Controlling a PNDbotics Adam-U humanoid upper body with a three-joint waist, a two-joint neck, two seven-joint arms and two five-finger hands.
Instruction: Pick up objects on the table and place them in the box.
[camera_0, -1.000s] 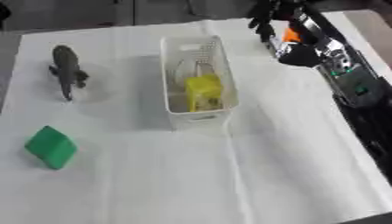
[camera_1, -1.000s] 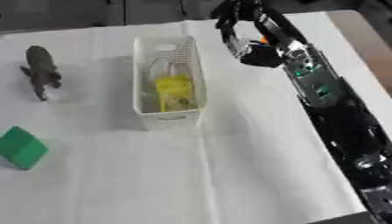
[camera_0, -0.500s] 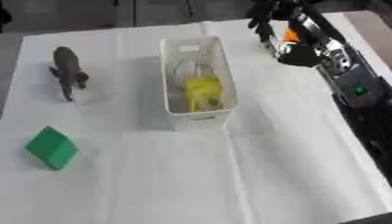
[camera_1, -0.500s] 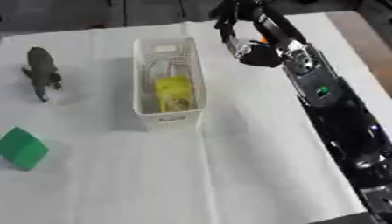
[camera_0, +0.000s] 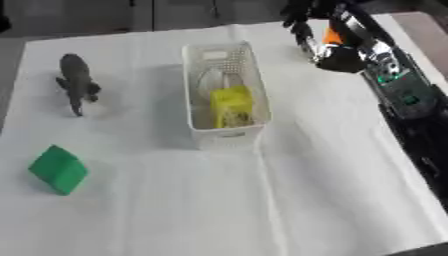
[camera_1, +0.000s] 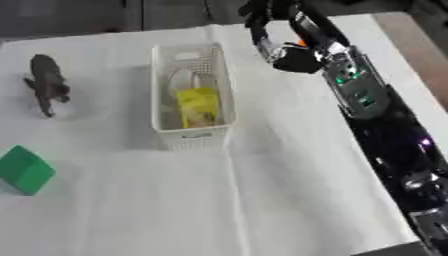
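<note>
- Left eye view showed the white box standing mid-table on the white cloth, long axis running away from the robot, with a yellow object and something pale behind it already inside.
- Left of the box, well apart, lay a dark animal figure; nearer the robot and also left of the box sat a green block. Both were untouched.
- Beyond the box's far right corner, the right hand hung at the cloth's far edge, with an orange object on the cloth behind the wrist; how the fingers stood could not be told.
- Right eye view gave the same layout: the hand was beyond the box, fingers dark against a dark background, so their spread stayed unclear.
- No left hand appeared in either view.
- Judged step: between placements, three objects left. The next move would call for a reach to the right side of the box, likelier for the right arm, to take the orange object.
</note>
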